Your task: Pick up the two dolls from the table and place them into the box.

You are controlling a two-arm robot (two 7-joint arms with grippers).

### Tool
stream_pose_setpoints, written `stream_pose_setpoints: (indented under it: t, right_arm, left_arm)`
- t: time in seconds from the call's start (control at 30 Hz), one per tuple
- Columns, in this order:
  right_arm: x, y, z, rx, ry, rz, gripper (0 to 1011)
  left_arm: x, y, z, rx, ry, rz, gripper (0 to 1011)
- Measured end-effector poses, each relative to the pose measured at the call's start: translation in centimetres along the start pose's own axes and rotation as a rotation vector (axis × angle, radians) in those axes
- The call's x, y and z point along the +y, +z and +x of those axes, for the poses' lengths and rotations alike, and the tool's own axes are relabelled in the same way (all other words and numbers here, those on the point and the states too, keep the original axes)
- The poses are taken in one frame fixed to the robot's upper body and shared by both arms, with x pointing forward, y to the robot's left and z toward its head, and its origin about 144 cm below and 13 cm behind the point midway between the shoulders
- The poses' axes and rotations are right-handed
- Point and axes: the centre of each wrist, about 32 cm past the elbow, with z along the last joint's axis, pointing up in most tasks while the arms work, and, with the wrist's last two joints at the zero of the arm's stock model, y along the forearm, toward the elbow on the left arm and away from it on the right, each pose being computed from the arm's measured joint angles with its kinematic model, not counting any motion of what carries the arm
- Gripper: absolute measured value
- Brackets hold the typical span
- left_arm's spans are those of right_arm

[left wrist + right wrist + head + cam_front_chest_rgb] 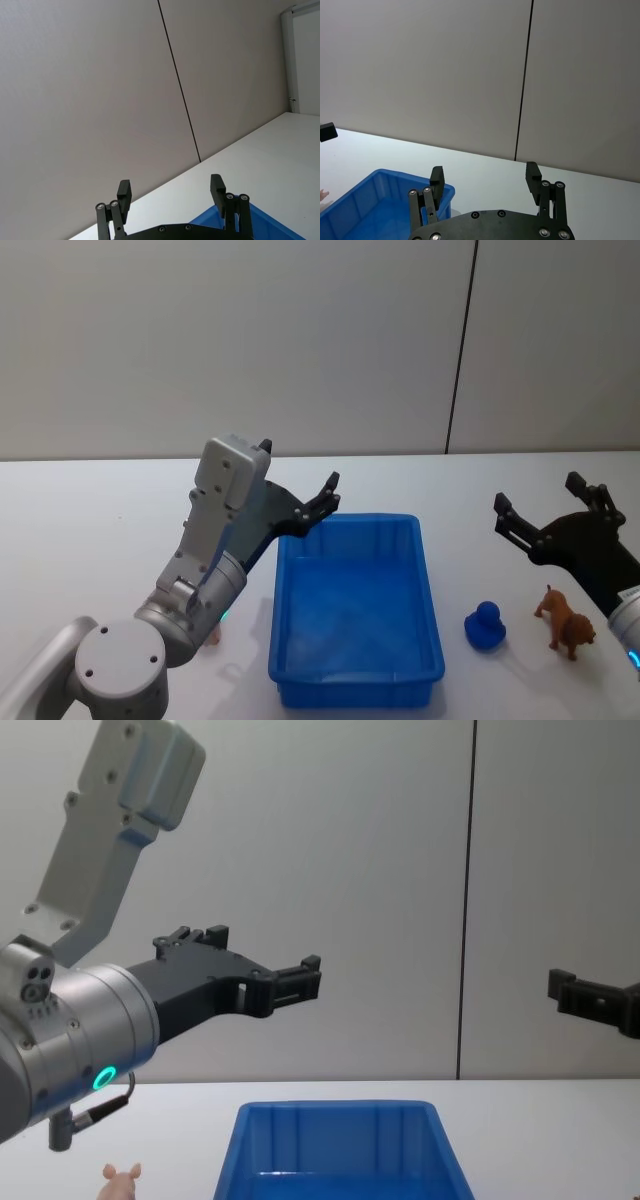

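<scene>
The blue box [355,690] stands open at the table's middle, with nothing showing inside. A pale pink pig-like doll [122,1183] stands left of it, mostly hidden under my left arm [213,636] in the head view. Right of the box are a small blue duck-like figure [485,626] and a brown lion-like figure [566,622]. My left gripper [298,470] hangs open in the air above the box's far left corner, holding nothing [170,190]. Over the brown figure, higher and a little farther back, my right gripper [538,492] is open and holds nothing [485,173].
The white table [100,520] runs back to a grey panelled wall [330,340] with a dark vertical seam. Bare tabletop lies behind the box and at the far left. My left arm's large grey links [70,1020] rise over the table's left side.
</scene>
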Motion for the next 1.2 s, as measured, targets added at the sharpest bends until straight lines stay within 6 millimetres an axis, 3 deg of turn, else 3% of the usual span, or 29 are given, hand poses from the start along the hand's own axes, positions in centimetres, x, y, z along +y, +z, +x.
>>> stream_pose_setpoints:
  t: [1.2]
  right_arm:
    - [0.0,0.0,0.0,0.0,0.0,0.0,1001]
  left_arm:
    - [0.0,0.0,0.0,0.0,0.0,0.0,1001]
